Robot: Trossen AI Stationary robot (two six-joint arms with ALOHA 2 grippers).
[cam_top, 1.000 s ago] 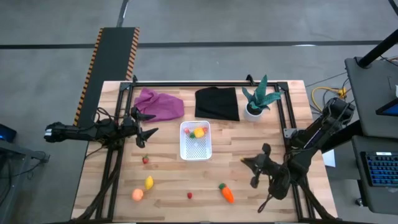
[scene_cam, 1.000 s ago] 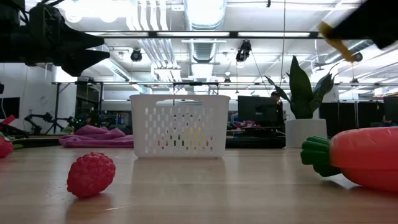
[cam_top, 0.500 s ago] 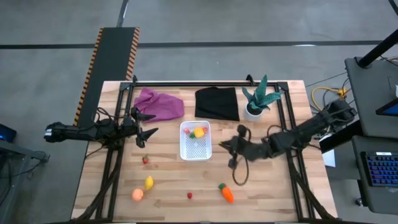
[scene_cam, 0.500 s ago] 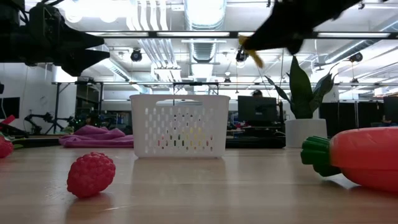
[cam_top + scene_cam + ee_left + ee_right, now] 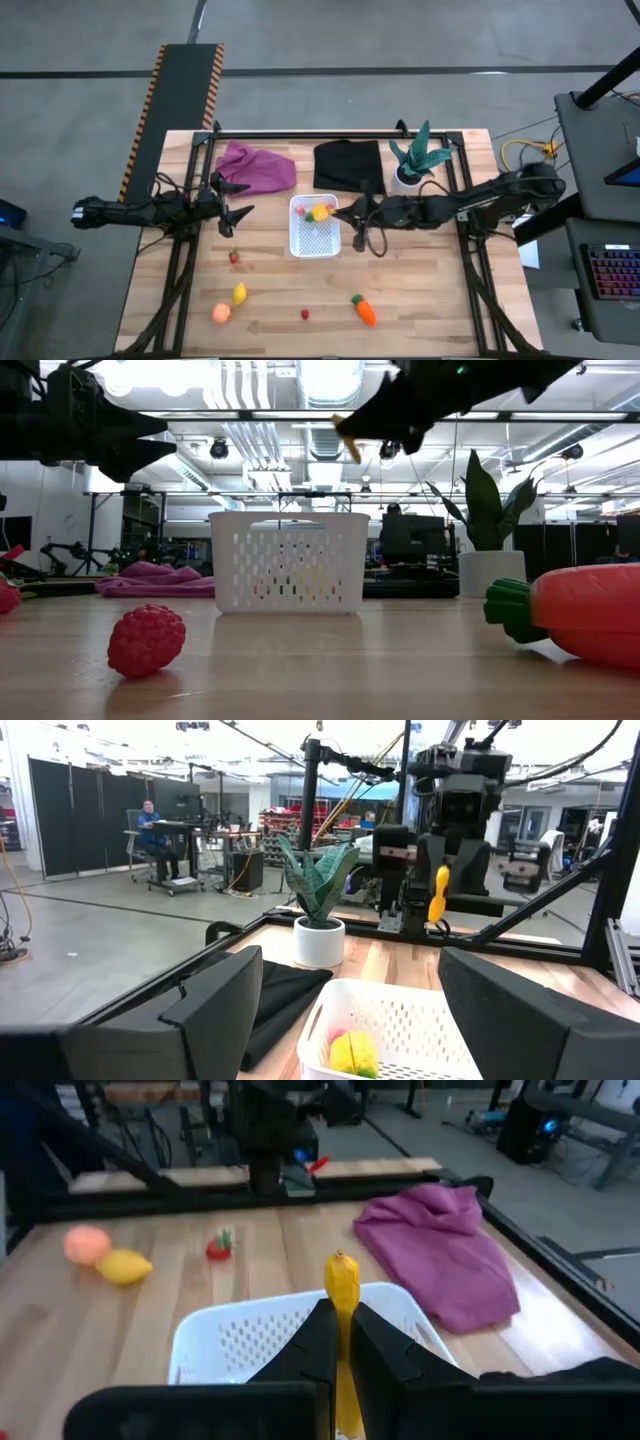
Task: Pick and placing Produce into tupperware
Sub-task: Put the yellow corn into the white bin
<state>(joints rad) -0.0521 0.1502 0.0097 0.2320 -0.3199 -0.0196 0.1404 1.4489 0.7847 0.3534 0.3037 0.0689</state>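
Note:
The tupperware (image 5: 314,226) is a white perforated tub at the table's middle, with a blocky yellow pepper (image 5: 321,212) and red pieces inside. My right gripper (image 5: 340,213) hovers at its right rim, shut on a long yellow produce piece (image 5: 342,1280). On the near table lie a carrot (image 5: 364,310), a lemon (image 5: 240,293), a peach (image 5: 221,312), a small red berry (image 5: 305,314) and a strawberry (image 5: 234,257). My left gripper (image 5: 240,212) waits open to the left of the tub. My right gripper pinches the yellow piece between its two fingers, with the piece's free end (image 5: 342,1266) sticking out past the fingertips. The fingers reach in from the table's right side, slanting slightly down. The piece (image 5: 348,440) is lifted clear, high above the tub's rim.
A purple cloth (image 5: 258,167), a black cloth (image 5: 349,165) and a potted plant (image 5: 415,160) stand along the far edge behind the tub. In the low view a red berry (image 5: 146,641) and the carrot (image 5: 575,610) lie close in front.
My right gripper has swept from the table's near right corner toward the left and far side, up to the tub's right rim. It has risen a little and turned about on the way. It stays shut on the yellow piece, which travels with it.

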